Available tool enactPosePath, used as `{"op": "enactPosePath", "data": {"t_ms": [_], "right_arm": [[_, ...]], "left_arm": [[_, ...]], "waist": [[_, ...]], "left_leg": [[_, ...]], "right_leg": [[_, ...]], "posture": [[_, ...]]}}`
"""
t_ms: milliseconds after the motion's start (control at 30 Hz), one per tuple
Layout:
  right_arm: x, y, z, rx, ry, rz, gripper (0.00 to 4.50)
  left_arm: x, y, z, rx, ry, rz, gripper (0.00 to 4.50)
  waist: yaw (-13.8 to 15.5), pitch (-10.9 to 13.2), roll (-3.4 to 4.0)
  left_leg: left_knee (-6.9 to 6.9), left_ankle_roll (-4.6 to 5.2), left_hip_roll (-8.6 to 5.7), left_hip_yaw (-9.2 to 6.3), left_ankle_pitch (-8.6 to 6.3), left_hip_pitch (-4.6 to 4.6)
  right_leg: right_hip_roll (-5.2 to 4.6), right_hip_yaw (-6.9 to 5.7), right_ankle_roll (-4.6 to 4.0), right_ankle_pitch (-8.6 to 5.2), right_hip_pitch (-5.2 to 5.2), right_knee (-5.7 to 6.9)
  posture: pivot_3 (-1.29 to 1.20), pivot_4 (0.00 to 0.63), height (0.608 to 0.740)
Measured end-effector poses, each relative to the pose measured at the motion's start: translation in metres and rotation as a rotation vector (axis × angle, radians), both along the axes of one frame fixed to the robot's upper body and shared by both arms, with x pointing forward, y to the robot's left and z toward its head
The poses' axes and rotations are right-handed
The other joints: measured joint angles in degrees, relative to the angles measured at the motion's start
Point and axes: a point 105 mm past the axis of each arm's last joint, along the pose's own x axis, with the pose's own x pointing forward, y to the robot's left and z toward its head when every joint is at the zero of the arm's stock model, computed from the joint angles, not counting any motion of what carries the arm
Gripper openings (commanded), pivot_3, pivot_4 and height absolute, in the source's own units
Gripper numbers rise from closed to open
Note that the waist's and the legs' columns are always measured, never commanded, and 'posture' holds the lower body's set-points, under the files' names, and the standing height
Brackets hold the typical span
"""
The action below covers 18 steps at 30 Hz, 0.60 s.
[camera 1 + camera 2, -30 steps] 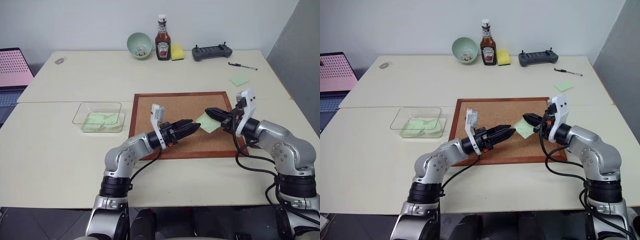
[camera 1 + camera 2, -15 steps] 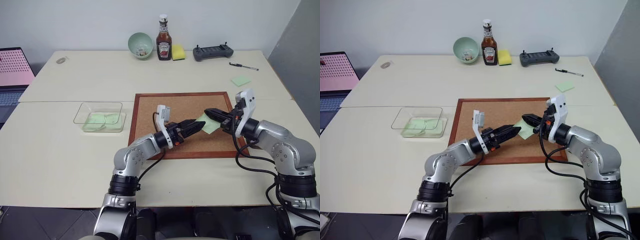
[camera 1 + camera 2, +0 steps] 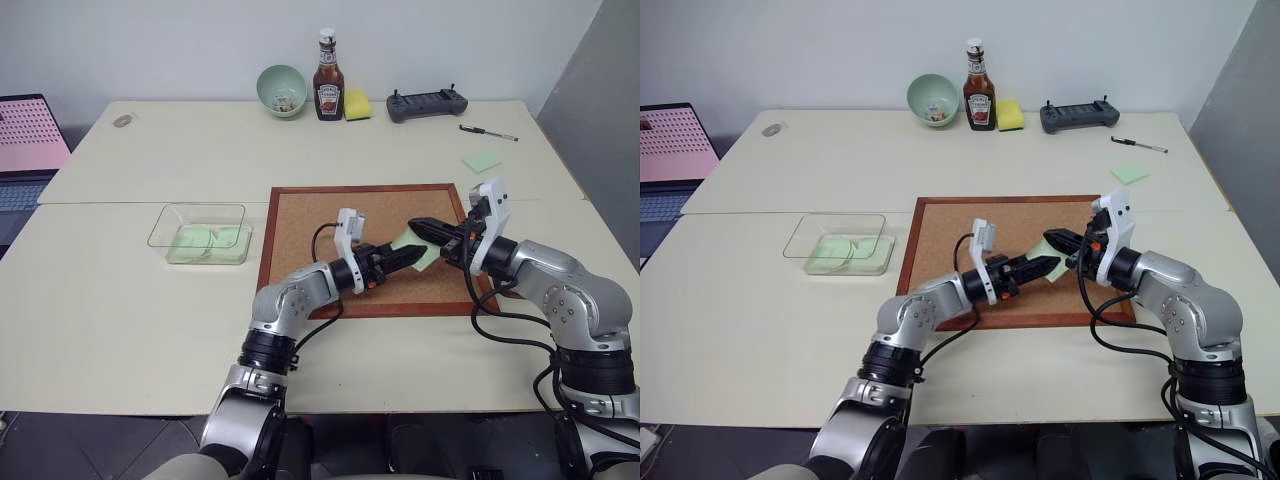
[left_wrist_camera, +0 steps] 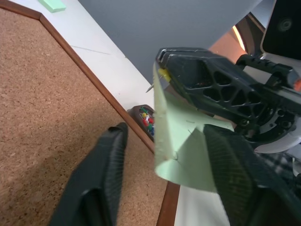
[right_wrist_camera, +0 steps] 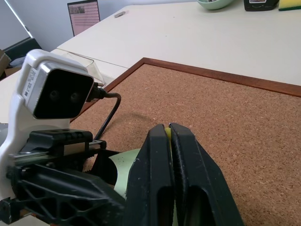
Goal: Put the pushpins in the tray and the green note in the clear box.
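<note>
Apparently working on parting the green note (image 4: 181,146) from its pin, just right of centre in the head views, above the cork board (image 3: 330,215). Pinching a yellow pushpin (image 4: 163,74) at the very tips of the right gripper (image 3: 414,223), jaws pressed fully together, with the note hanging from that pin and curling downward. Bracketing the hanging note with the left gripper (image 3: 421,253) — jaws roughly half open, keeping one finger (image 4: 106,169) clear of the paper on one side and the other touching or just behind it on the far side, gripping nothing yet. Judging the next move: closing the left jaws flat on the paper close to the pin, then drawing the two grippers apart gently enough to slip the sheet off rather than tearing it. After that, presumably carrying the note across to the clear box (image 3: 197,212) at left of centre, already holding pale green slips, and dropping the pin into the small dish of coloured pins (image 4: 146,118) lying just beyond the board's wooden edge — probably the tray, though not telling for certain.
</note>
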Motion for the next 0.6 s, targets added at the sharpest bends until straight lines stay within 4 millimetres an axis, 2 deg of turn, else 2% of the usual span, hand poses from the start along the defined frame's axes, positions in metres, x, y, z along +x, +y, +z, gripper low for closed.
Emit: {"op": "enactPosePath", "data": {"t_ms": [200, 300, 333, 600], "right_arm": [[0.0, 0.0, 0.0, 0.0, 0.0, 0.0, 0.0], [0.0, 0.0, 0.0, 0.001, 0.0, 0.0, 0.0], [0.0, 0.0, 0.0, 0.002, 0.0, 0.0, 0.0], [0.001, 0.001, 0.001, 0.055, 0.022, -0.018, 0.0]], "left_arm": [[0.005, 0.001, -0.002, 0.005, -0.005, 0.025, 0.83], [0.009, 0.001, -0.001, 0.003, -0.015, 0.04, 0.41], [0.01, 0.0, -0.001, 0.002, -0.017, 0.044, 0.12], [0.013, -0.002, -0.003, 0.01, -0.027, 0.072, 0.02]], "waist": [[0.0, 0.0, 0.0], [0.0, 0.0, 0.0], [0.0, 0.0, 0.0], [0.0, 0.0, 0.0]], "left_leg": [[0.0, 0.0, 0.0, 0.0, 0.0, 0.0], [0.0, 0.0, 0.0, 0.0, 0.0, 0.0], [0.0, 0.0, -0.01, 0.0, 0.0, 0.0], [0.0, 0.0, 0.0, 0.0, 0.0, -0.01]], "right_leg": [[0.0, 0.0, 0.0, 0.0, 0.0, 0.0], [0.0, 0.0, 0.0, 0.0, 0.0, 0.0], [0.0, 0.0, 0.0, 0.0, 0.0, 0.0], [0.0, 0.0, 0.0, 0.0, -0.01, 0.0]], "posture": [[0.0, 0.15, 0.74], [0.0, 0.15, 0.74], [0.0, 0.15, 0.74], [0.0, 0.15, 0.74]]}}
